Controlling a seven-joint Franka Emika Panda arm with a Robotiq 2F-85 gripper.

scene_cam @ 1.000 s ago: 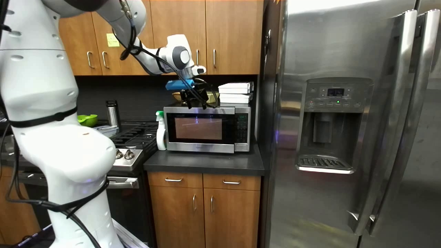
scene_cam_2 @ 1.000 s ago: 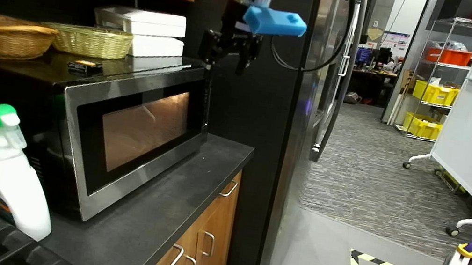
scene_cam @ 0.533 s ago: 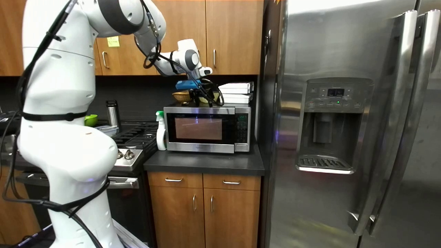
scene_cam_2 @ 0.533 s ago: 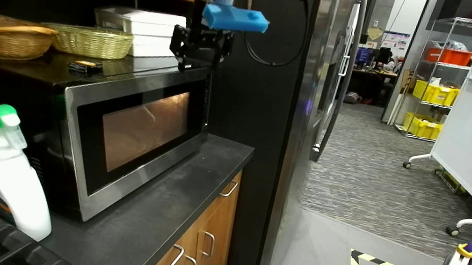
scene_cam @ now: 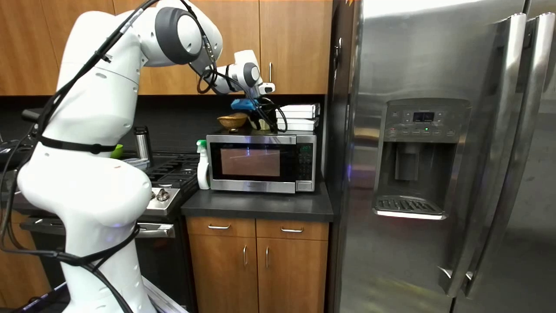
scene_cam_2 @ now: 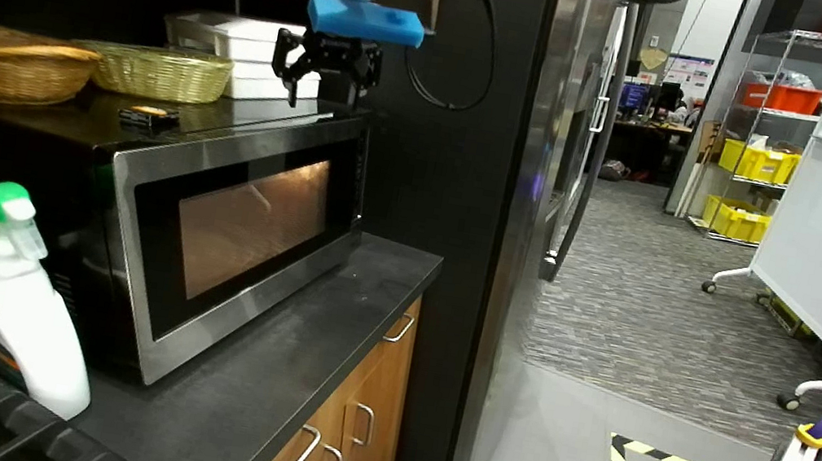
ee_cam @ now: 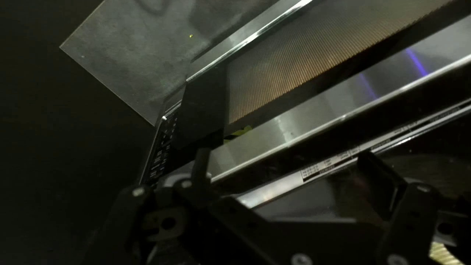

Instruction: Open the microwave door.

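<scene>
The microwave stands on the dark counter. Its door, with a dark window and steel frame, is closed in both exterior views. My gripper points down above the right part of the microwave's top, near the front edge. Its jaws stand wide apart with nothing between them. In the wrist view the gripper spans the top front edge, and the door's window and steel frame lie beyond it. The control strip is at the left there. I cannot tell whether a fingertip touches the microwave.
White boxes, a green basket, a brown basket and a small dark box sit on the microwave. A spray bottle stands at its left. The refrigerator is at the right, upper cabinets above.
The arm has swung forward, carrying the gripper back toward the wall and over the microwave's top, slightly rightward in an exterior view. The gripper stays open. The door has not moved.
</scene>
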